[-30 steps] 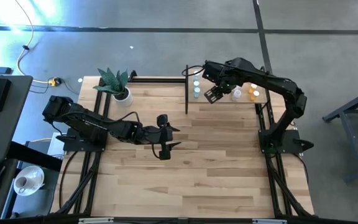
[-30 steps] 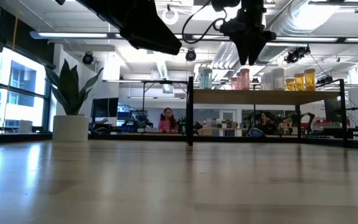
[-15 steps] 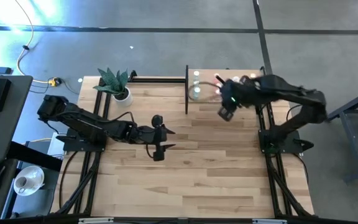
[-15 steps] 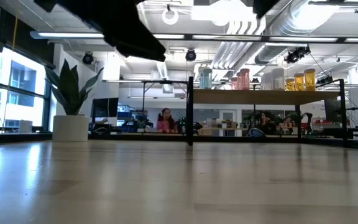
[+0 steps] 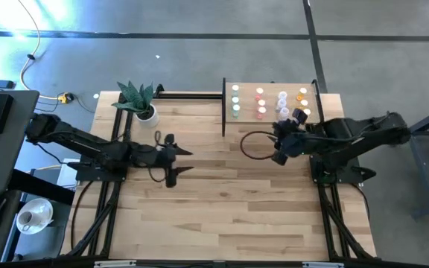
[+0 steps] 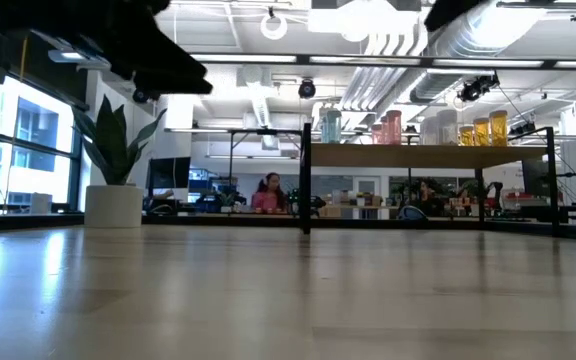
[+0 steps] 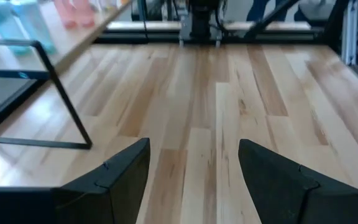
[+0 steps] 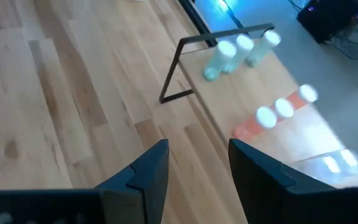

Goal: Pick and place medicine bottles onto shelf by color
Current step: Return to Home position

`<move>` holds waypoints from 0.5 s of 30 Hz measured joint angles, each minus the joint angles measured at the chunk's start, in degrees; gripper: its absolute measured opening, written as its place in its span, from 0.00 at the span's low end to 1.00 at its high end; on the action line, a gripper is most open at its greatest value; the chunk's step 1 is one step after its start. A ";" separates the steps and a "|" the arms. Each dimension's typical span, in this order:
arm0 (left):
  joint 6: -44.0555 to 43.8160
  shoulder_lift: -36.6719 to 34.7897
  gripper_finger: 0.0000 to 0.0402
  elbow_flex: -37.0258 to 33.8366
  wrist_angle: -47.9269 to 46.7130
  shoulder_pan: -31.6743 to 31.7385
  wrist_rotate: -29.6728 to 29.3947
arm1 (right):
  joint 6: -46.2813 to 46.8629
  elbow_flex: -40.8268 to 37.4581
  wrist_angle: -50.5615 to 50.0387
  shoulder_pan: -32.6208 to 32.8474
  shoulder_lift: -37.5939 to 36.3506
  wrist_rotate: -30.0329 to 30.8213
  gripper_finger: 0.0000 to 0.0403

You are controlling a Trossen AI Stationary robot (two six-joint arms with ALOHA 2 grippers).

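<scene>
Sorting is being judged done: tiny pale-capped pill bottles (image 5: 260, 103) colour-grouped on light-wood shelf (image 5: 248, 108); left gripper (image 7: 193, 149), right gripper (image 8: 197, 155) spread, empty.

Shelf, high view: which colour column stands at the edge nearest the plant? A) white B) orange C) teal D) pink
C: in the high view the teal bottles line the shelf edge closest to the plant; the pink bottles, white bottles and orange bottles stand progressively farther from it.
</scene>
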 joint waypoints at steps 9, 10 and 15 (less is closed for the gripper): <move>0.20 -14.93 0.59 -8.66 -0.14 2.17 -0.06 | -4.49 -21.95 17.46 1.33 -17.64 -4.76 0.39; 0.20 -16.34 0.59 -9.58 0.06 2.35 -0.19 | -4.48 -24.38 18.96 1.88 -20.02 -4.72 0.39; 1.76 -24.00 0.59 -13.32 -0.45 2.58 -0.22 | -3.40 -36.03 26.75 4.74 -32.01 -4.61 0.39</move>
